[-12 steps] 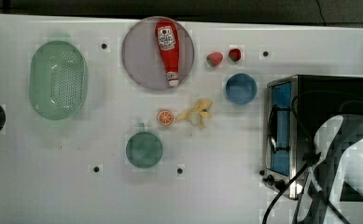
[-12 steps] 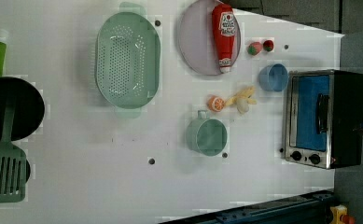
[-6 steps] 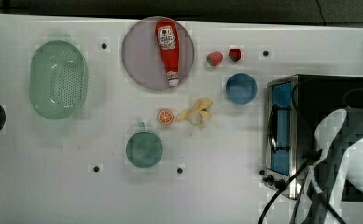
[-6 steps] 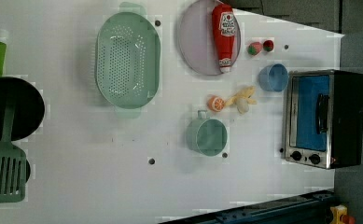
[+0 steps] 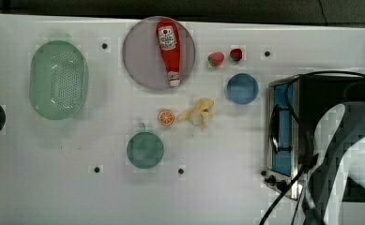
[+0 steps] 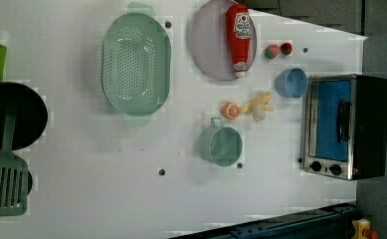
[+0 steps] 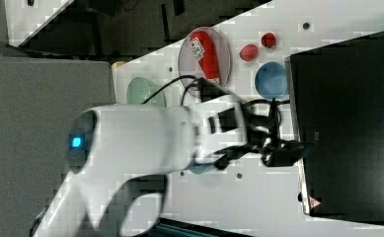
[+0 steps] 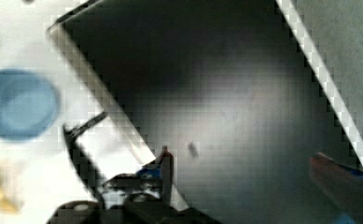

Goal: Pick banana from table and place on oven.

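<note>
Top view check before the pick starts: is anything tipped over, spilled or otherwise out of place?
One thing: the ketchup bottle lies on its side across the grey plate rather than standing. Nothing is spilled. The banana lies on the table beside the orange slice.

A toaster oven (image 6: 345, 127) stands on a white table (image 6: 106, 189), its blue glass door facing the other items. Just off that door sits a blue cup (image 6: 290, 82); beyond it lie a peeled toy banana (image 6: 259, 105) and, beside the banana, an orange slice (image 6: 230, 110), with a green mug (image 6: 221, 145) nearby.
</note>
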